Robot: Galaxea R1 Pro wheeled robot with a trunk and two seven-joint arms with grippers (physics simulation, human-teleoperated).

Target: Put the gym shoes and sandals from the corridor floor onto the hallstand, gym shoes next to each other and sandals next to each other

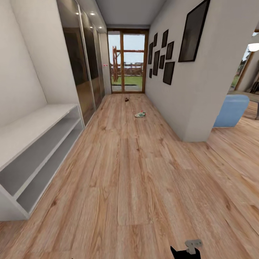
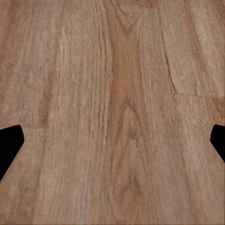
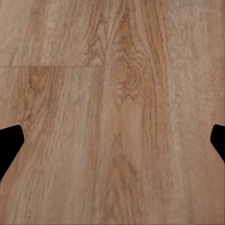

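**Both grippers wide apart over bare floor, shoes far down the corridor**

The left gripper (image 2: 112, 140) hangs with its jaws spread wide and nothing between them; in the left wrist view its black fingertips (image 2: 9, 145) sit at either edge of the picture, above the wood-plank corridor floor (image 2: 117, 70). The right gripper (image 3: 112, 140) is the same: fingers far apart, holding nothing, plain laminate grain beneath.

In the head view, a small black and grey part of the robot (image 1: 189, 250) shows at the lower edge. A pale grey low bench (image 1: 32, 151) with two long open shelves stands against the left wall, both shelves bare. Well down the corridor, one cream-white gym shoe (image 1: 140, 114) lies on the planks near the right-hand wall. Farther on, close to the glass door (image 1: 127, 61), sits a small dark thing (image 1: 127, 99), likely a sandal, too small to be sure. Dark picture frames (image 1: 162, 54) hang on the right wall.
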